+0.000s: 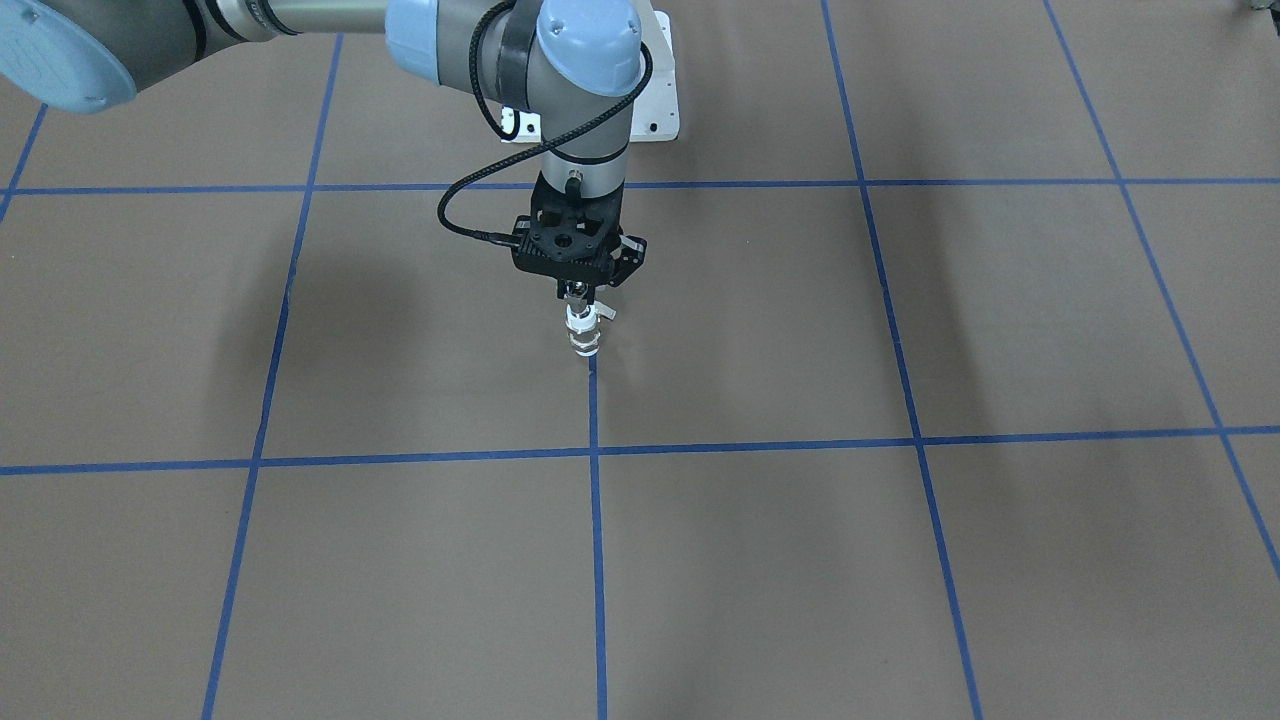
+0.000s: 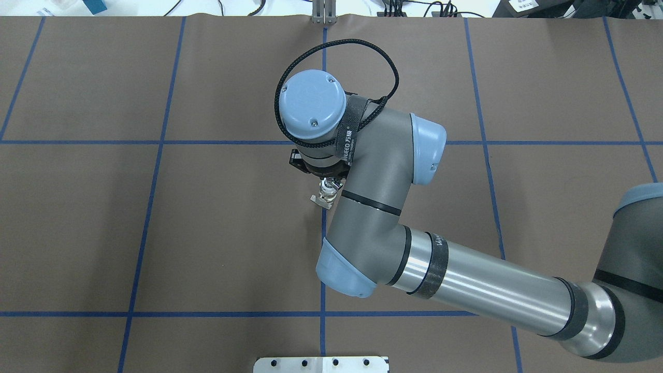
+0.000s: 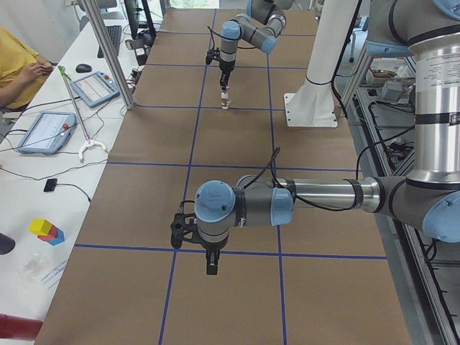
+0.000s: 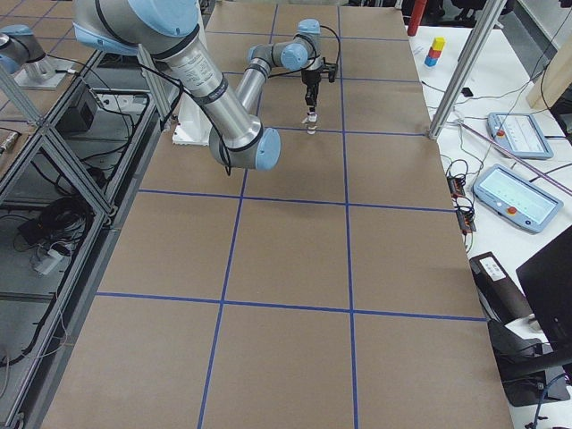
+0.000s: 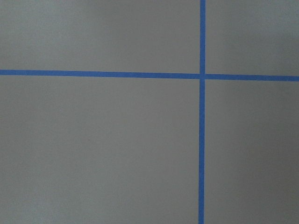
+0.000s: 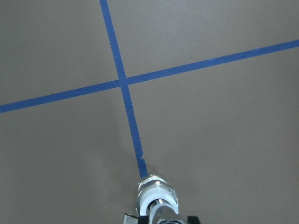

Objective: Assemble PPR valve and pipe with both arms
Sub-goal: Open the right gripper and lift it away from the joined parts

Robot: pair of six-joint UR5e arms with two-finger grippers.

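The white PPR valve point(image 1: 583, 335) with metallic bands stands upright on a blue tape line at the table's middle, its small lever sticking out sideways. It also shows in the overhead view point(image 2: 325, 196) and the right wrist view point(image 6: 156, 193). My right gripper point(image 1: 577, 292) points straight down right above the valve. It is partly open around a small shiny piece, seemingly the pipe point(image 1: 575, 290), which sits at the valve's hollow top. My left gripper point(image 3: 210, 267) hangs over bare table far from the valve. I cannot tell whether it is open or shut. The left wrist view shows only table.
The white bolted pedestal point(image 1: 655, 100) stands behind the right arm's wrist. Blue tape lines point(image 1: 597, 520) grid the brown table. In the exterior left view, tablets point(image 3: 93, 88), a metal post point(image 3: 108, 50) and an operator point(image 3: 18, 68) are beyond the table's far long edge.
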